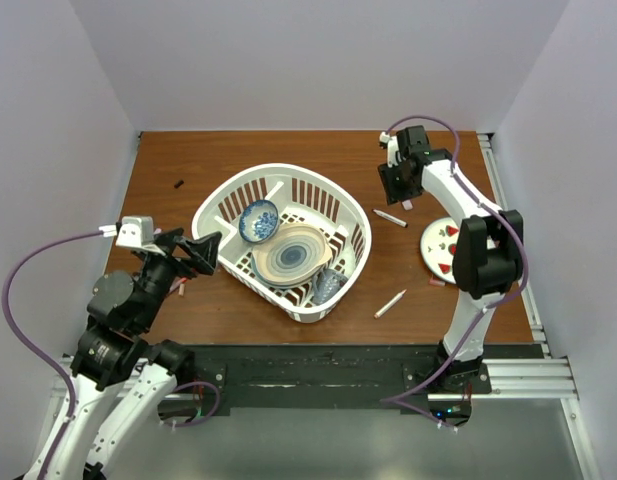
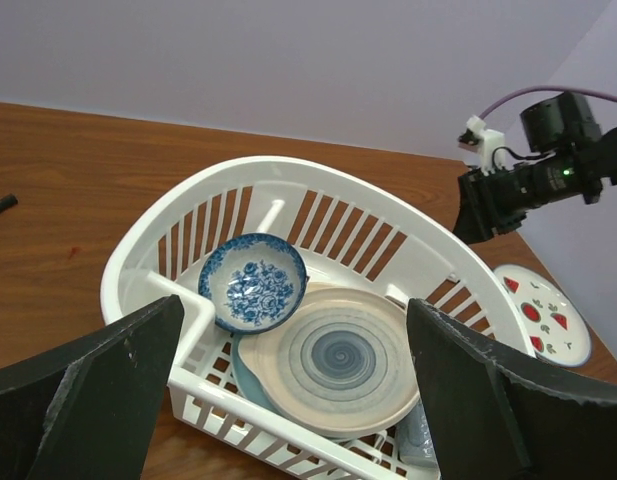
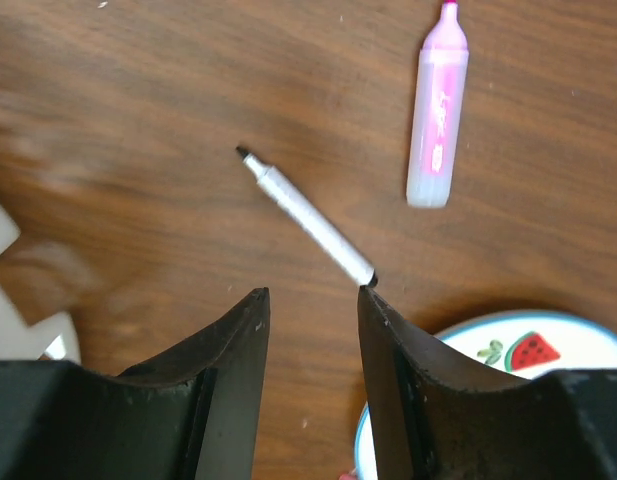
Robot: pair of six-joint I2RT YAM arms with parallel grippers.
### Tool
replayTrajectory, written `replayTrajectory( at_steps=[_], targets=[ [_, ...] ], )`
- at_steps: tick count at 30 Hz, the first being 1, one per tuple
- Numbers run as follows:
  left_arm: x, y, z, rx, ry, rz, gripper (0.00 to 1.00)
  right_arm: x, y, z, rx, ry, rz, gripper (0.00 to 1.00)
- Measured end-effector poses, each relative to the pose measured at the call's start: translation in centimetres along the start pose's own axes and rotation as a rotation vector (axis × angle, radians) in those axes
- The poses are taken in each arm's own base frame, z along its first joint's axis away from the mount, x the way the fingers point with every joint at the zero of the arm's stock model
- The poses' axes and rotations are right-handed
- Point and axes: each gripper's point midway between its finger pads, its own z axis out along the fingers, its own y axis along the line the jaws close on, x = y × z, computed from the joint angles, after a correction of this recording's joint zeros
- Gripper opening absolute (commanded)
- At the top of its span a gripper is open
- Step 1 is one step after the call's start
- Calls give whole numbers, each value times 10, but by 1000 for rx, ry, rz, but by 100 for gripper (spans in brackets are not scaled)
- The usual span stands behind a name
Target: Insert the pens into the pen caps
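Note:
A white pen with a black tip (image 3: 306,215) lies on the wood just ahead of my right gripper (image 3: 313,295), which is open and empty, its right fingertip near the pen's end. A pink pen (image 3: 435,130) lies beyond it. In the top view the right gripper (image 1: 396,190) hovers at the far right over this white pen (image 1: 390,217) and the pink pen (image 1: 407,205). Another white pen (image 1: 390,303) lies near the front. A black cap (image 1: 178,184) lies far left and also shows in the left wrist view (image 2: 0,204). My left gripper (image 1: 210,250) is wide open and empty at the basket's left rim.
A white basket (image 1: 220,200) with a blue bowl (image 1: 258,220), a striped plate (image 1: 291,254) and a glass stands mid-table. A small fruit-print plate (image 1: 443,245) lies at the right, a small red piece (image 1: 437,283) beside it. Walls enclose the table.

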Motion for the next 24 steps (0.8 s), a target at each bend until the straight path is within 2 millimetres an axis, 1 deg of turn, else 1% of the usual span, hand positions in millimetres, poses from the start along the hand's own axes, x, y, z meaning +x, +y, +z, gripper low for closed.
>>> replayTrajectory(
  at_steps=[4,7,13,17,24],
  targets=[
    [-4,-6,-4,25,-12,-27,98,4,-1,22,-5,22,-29,42],
    [-11,-9,-9,38,-32,-45,98,7,-2,35,-6,33,-47,42],
    [-26,-13,-15,51,-71,-56,98,15,-1,56,-16,71,-67,41],
    [-28,-14,-17,56,-76,-60,98,18,-1,62,-20,82,-72,40],
    [-28,-23,-20,102,-69,-94,97,22,1,66,-29,86,-76,39]
  ],
)
